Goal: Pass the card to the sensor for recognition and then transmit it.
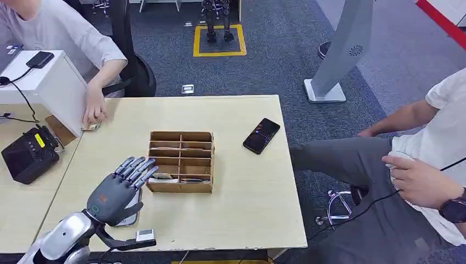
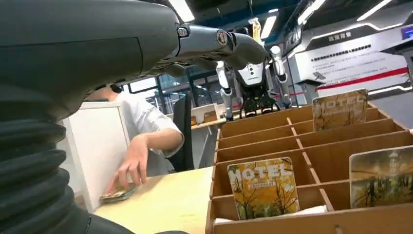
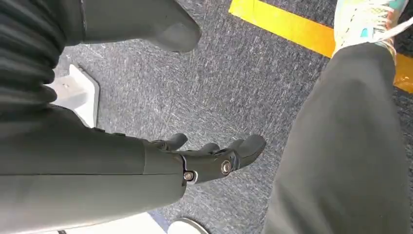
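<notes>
Cardboard organizer [image 1: 181,161] sits just beyond the spread, empty left robot hand [image 1: 118,187]; fingers could snag a divider and miss the hotel card [image 2: 263,187].

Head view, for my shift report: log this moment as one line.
left hand: open, over table by card box | right hand: empty, hanging above floor | hotel cards: in box, untouched

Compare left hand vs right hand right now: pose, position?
The left hand is raised over the table, fingers extended toward the cardboard organizer; the right hand hangs over carpet, fingers loosely curled. Left is near the hotel cards; right is near a person's leg. Both hold nothing.
</notes>
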Tool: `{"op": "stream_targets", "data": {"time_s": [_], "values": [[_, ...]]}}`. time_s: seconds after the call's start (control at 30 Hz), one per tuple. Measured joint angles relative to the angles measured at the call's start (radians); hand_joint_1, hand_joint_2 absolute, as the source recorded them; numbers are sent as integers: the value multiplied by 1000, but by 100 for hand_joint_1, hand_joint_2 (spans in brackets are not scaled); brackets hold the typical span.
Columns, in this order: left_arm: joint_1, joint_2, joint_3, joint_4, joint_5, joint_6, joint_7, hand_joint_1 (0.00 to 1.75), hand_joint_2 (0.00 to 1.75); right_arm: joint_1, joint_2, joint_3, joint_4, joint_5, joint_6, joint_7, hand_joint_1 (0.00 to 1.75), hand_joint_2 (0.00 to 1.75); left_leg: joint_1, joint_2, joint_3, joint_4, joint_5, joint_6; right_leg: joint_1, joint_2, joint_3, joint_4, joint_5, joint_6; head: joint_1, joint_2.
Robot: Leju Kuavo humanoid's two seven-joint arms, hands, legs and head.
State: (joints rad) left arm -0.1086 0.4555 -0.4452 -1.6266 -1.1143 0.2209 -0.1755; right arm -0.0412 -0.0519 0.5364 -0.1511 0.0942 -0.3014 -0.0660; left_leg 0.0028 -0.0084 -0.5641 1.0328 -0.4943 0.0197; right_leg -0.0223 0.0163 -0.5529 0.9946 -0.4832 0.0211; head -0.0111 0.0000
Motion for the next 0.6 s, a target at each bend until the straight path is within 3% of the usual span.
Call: {"op": "stream_targets", "data": {"time_s": [0.07, 0.17, 0.37, 0.6], "values": [[-1, -4, -1, 6, 11, -1, 5, 0, 175, 0, 0, 0, 0, 0, 0, -2, 0, 175, 0, 0, 0, 0, 0, 0, 0, 0, 0, 0, 0, 0, 0, 0], [-13, -21, -3, 19, 68, -58, 10, 0, 175, -1, 0, 0, 0, 1, -2, -5, 0, 175, 0, 0, 0, 0, 0, 0, 0, 0, 0, 0, 0, 0, 0, 0], [-74, -32, -5, 50, 284, -232, -5, 0, 175, -4, 0, 0, 0, 2, -3, -1, 0, 175, 0, 0, 0, 0, 0, 0, 0, 0, 0, 0, 0, 0, 0, 0], [-111, -31, -5, 61, 334, -276, -11, 0, 175, -4, 0, 0, 0, 3, -3, 2, 0, 175, 0, 0, 0, 0, 0, 0, 0, 0, 0, 0, 0, 0, 0, 0]]}}
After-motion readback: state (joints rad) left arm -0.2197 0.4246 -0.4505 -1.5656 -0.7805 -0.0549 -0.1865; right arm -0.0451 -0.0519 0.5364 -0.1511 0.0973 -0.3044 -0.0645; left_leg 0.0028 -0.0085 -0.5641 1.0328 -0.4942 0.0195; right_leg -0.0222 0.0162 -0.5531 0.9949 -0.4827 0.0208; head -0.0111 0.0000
